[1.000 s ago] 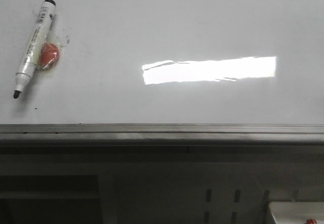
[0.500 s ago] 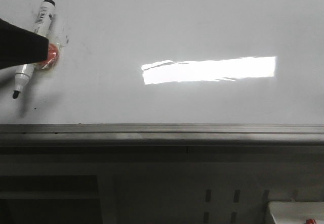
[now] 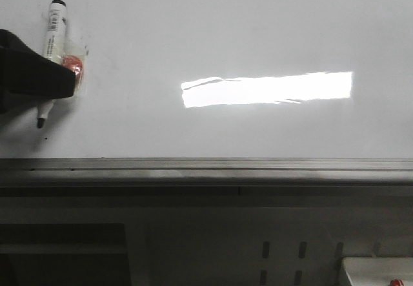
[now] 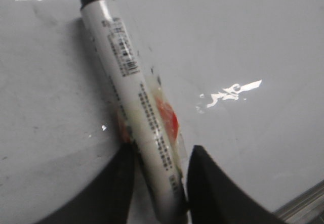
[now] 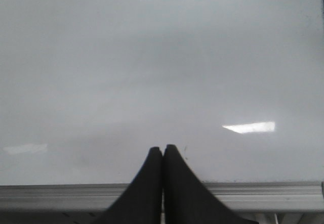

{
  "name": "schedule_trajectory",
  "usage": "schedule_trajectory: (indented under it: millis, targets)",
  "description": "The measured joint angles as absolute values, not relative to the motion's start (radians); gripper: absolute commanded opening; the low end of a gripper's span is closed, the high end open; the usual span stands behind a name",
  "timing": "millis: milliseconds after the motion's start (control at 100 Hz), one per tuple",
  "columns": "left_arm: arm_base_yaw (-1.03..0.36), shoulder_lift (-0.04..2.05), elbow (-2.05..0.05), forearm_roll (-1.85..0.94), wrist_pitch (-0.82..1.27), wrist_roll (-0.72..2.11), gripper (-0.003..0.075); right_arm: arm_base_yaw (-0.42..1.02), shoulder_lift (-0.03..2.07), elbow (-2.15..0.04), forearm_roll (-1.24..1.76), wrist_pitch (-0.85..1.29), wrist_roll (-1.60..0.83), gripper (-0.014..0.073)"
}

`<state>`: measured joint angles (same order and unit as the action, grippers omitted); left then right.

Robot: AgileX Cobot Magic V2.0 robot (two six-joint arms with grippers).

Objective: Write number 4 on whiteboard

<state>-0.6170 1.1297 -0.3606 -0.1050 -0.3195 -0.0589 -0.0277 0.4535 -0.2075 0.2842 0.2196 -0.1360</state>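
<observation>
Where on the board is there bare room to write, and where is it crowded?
The whiteboard is bare from the marker rightward to the far side, down to the grey edge rail. Only the left corner is crowded: marker, red object, left gripper. The right gripper holds nothing.

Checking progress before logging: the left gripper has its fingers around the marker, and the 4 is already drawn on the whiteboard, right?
Not quite. The left gripper does straddle the marker, but the front view shows the whiteboard bare, with no 4 drawn.
</observation>
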Motion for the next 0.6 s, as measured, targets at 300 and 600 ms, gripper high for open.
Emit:
schedule_trajectory:
  millis: [300, 600]
  targets:
    - [-0.619, 1.130, -0.363, 0.032, -0.286, -0.059, -0.0020, 0.071, 0.474, -0.330, 0.316, 0.371, -0.141, -0.0053]
    - [-0.621, 1.081, -0.363, 0.524, -0.420, -0.059, -0.0020, 0.516, 0.633, -0.498, 0.399, 0.382, -0.265, 0.0272]
